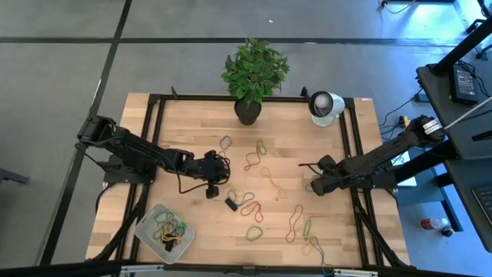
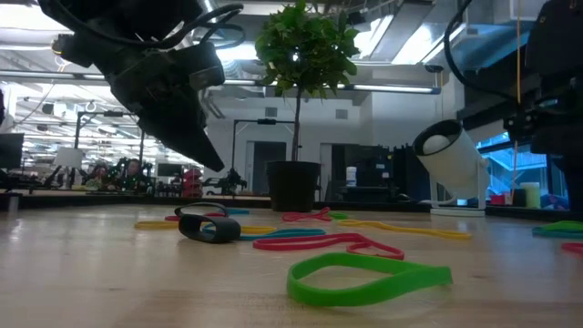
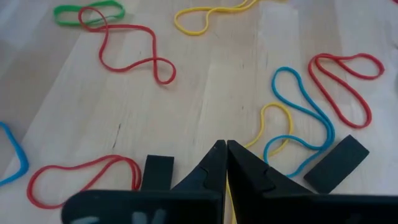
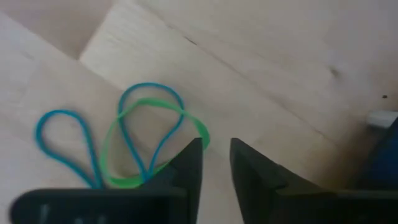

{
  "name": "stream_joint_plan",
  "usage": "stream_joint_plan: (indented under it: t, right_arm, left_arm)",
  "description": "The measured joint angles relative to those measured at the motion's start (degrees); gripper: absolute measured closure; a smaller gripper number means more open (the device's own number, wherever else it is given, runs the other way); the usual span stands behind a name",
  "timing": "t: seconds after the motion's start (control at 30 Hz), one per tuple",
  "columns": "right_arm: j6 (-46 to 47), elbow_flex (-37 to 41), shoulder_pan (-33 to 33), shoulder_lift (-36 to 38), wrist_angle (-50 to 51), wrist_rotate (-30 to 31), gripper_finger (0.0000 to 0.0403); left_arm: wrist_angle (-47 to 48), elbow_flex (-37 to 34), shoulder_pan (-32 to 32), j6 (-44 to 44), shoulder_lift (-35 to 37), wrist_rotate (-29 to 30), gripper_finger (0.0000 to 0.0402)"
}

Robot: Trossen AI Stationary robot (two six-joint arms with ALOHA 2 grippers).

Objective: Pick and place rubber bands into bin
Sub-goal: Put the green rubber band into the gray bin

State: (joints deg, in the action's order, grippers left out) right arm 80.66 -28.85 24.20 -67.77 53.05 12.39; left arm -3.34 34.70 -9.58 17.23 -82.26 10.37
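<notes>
Near the surface's [image 1: 192,131] right edge, my right hand [image 4: 214,163] slightly parted, empty, beside green and blue rubber bands [image 4: 146,134], my left hand [image 3: 226,163] clenched mid-surface, bin [image 1: 151,225] front-left.

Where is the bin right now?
In the high view the bin sits at the table's front-left corner, several rubber bands already inside. The left gripper hangs just beyond it, toward the middle.

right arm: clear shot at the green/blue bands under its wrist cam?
Probably yes. The right gripper hangs just above bare wood, jaws slightly apart, right beside the overlapping green rubber band and blue rubber band. Nothing lies between them.
</notes>
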Motion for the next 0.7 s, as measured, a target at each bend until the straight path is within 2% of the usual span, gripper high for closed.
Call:
stream_joint_plan:
  t: [0.17, 0.33, 0.43, 0.57, 0.7]
  right_arm:
    - [-0.18, 2.23, -0.15, 0.00, -3.75, -0.29, 0.0270]
    - [-0.35, 4.89, -0.11, 0.25, -7.68, -0.05, 0.0269]
    - [-0.38, 5.09, -0.11, 0.20, -7.47, -0.08, 0.0303]
    - [-3.49, 3.03, -0.15, -0.18, -4.39, -0.48, 0.0386]
    - [-4.71, -3.22, -0.15, -0.07, 2.57, 0.44, 0.0391]
  left_arm:
    - [0.01, 0.00, 0.00, 0.00, 0.00, 0.00, 0.0391]
    - [0.03, 0.00, 0.00, 0.02, 0.00, 0.00, 0.0394]
    - [0.03, 0.00, -0.07, 0.07, 0.00, 0.00, 0.0395]
    - [0.03, 0.00, -0.11, 0.20, 0.00, -0.01, 0.0392]
    - [0.07, 0.00, -0.12, 0.63, 0.00, -0.01, 0.0391]
